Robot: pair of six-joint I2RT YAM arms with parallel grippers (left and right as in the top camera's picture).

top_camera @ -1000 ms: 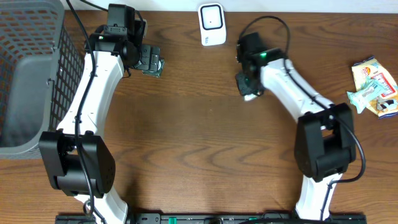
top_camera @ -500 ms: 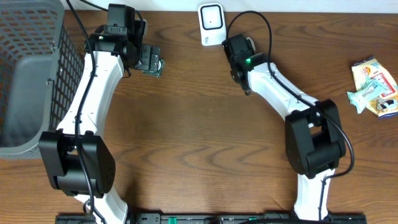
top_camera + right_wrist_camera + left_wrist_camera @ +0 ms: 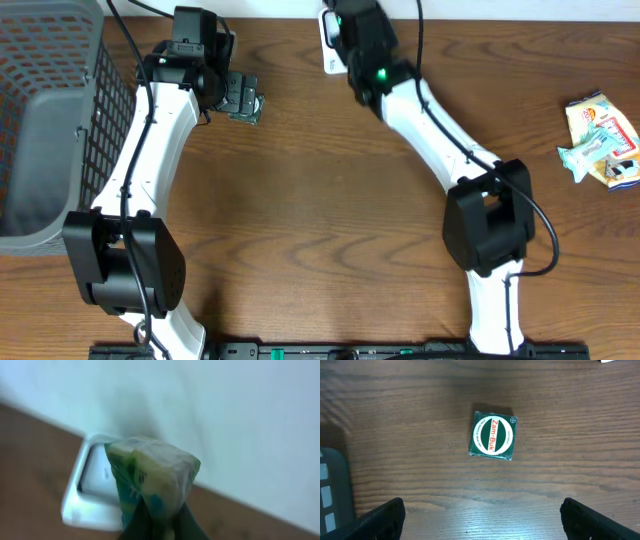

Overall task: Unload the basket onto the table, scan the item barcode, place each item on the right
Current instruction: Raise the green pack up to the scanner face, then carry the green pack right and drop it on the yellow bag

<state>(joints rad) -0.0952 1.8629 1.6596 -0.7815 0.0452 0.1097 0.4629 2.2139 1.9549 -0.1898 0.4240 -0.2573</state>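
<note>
**Packet held up to the scanner**

The right gripper (image 3: pixel 159 522) is clamped tight on the bottom of a crumpled green and yellow packet (image 3: pixel 152 477), pinching it between its two dark fingers. It holds the packet at the far edge of the table (image 3: pixel 330 200), just in front of the white scanner (image 3: pixel 87 495), which stands against the pale wall. The wrist view is blurred, so I cannot make out a barcode, nor whether the packet touches the scanner. From overhead the arm covers most of the scanner and hides the packet.

The left gripper (image 3: pixel 492 516) hangs with its jaws spread wide, holding nothing, over a small green Zam-Buk box (image 3: pixel 493 436) lying flat on the wood. A grey mesh basket (image 3: pixel 80 110) sits at the left edge. Two snack packets (image 3: pixel 600 140) lie overlapping at the right.
</note>
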